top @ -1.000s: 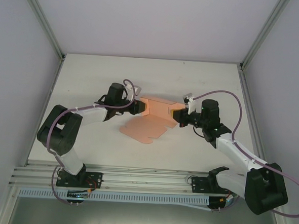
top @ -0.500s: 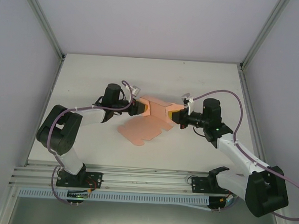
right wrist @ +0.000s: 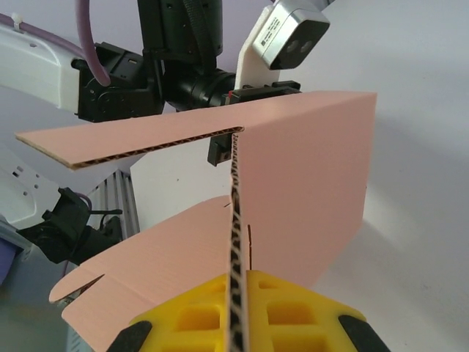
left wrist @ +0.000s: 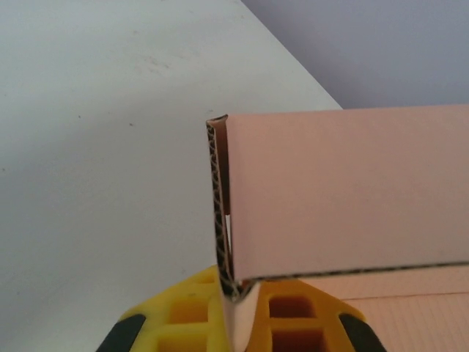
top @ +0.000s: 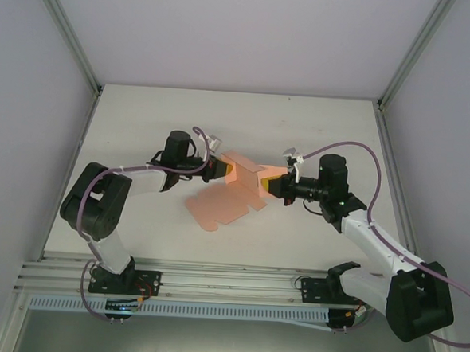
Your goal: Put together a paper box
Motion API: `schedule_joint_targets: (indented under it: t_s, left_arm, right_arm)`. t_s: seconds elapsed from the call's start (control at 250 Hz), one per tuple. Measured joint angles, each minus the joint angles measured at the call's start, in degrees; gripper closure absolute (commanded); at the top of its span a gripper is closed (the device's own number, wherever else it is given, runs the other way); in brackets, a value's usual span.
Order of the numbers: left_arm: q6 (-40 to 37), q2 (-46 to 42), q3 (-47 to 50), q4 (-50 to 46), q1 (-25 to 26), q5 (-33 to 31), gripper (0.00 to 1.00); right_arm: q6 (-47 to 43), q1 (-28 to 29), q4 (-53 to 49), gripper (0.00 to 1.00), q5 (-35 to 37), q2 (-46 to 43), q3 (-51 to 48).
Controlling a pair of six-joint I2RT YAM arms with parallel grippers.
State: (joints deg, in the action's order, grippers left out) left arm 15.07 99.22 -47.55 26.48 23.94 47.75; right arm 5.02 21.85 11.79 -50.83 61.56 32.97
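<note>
The paper box (top: pixel 232 193) is a salmon-pink die-cut card, partly folded, held up over the middle of the table between both arms. My left gripper (top: pixel 219 170) is shut on the card's left end; in the left wrist view its yellow fingers (left wrist: pixel 187 312) pinch a folded corrugated edge of the paper box (left wrist: pixel 344 191). My right gripper (top: pixel 276 183) is shut on the right end; in the right wrist view its yellow fingers (right wrist: pixel 293 312) clamp an upright wall of the paper box (right wrist: pixel 308 191), with a flap spreading left toward the left arm.
The white table (top: pixel 143 114) is bounded by grey side walls and metal frame posts (top: pixel 64 30). The card's loose flaps hang down toward the near middle of the table. Purple cables loop above both wrists.
The left gripper has shut on the card's left end. The right gripper has drawn slightly closer to the left one, and the card's lower flaps have shifted a little toward the near edge.
</note>
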Motion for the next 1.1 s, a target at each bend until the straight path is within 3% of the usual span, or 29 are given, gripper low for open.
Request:
schedule_joint_targets:
  t_s: [0.152, 0.408, 0.56, 0.883, 1.103]
  left_arm:
    - [0.0, -0.3, -1.6, -3.7, 1.0, -5.2, 1.0]
    - [3.1, -1.1, -10.4, -21.3, 8.0, -31.5, 1.0]
    - [7.2, 0.2, -15.0, -29.6, 11.0, -41.1, 1.0]
    - [10.6, 3.7, -22.6, -40.9, 14.3, -50.7, 1.0]
    - [7.5, 1.7, -17.8, -35.0, 13.9, -48.3, 0.98]
  right_arm:
    - [0.0, 0.0, -0.1, 1.0, 2.6, 0.2, 0.0]
    - [1.5, -0.1, -0.5, 1.0, 13.3, 0.7, -0.2]
    - [1.6, 0.2, -0.9, 1.0, 18.4, 0.7, -0.8]
    - [1.3, 1.5, -2.6, 1.0, 22.5, 0.7, -0.8]
    - [1.1, 1.5, -2.3, 1.0, 22.4, 1.2, -0.9]
